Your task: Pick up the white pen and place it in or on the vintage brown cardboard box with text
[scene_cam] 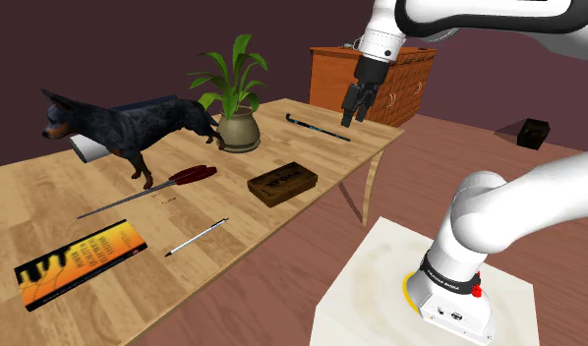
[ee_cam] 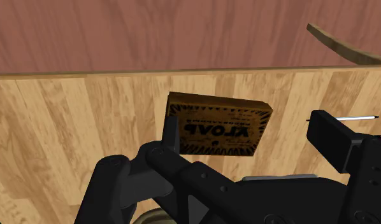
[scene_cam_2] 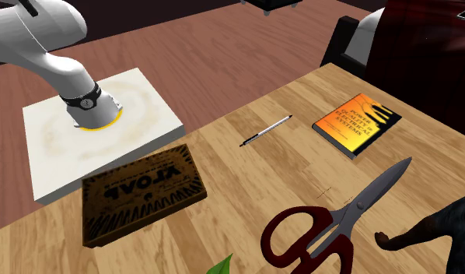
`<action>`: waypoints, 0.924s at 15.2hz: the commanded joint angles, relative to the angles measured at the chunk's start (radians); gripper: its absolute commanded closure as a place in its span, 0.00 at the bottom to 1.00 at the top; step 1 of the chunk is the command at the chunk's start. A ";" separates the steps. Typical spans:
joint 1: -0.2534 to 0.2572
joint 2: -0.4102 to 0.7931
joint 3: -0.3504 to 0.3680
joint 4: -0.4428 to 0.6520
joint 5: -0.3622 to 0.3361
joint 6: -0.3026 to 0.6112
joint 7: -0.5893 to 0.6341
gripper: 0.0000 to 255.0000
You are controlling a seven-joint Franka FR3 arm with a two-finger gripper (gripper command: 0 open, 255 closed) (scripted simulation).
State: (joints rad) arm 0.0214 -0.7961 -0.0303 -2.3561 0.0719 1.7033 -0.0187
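arm (scene_cam: 479,221): raised from its base, bent at the elbow, stretched up and toward the shoulder view's left | wrist: turned downward | gripper (scene_cam: 354,117): held high, pointed down | fingers (ee_cam: 329,143): parted, nothing clasped between them

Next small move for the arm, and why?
Probably swing across toward the pen, keeping height until above it. The jaws stand open and empty, high over the table, pointed more at the box than at the pen. The pen lies untouched near the table's edge, between the box and the orange book.
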 commanded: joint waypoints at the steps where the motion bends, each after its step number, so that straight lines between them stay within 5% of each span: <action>1: 0.000 0.000 0.000 0.000 0.000 0.000 0.000 0.00; 14: 0.164 0.526 -0.043 0.263 0.068 0.157 -0.378 0.00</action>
State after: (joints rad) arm 0.1756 -0.3028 -0.0721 -2.1104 0.1337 1.8552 -0.3633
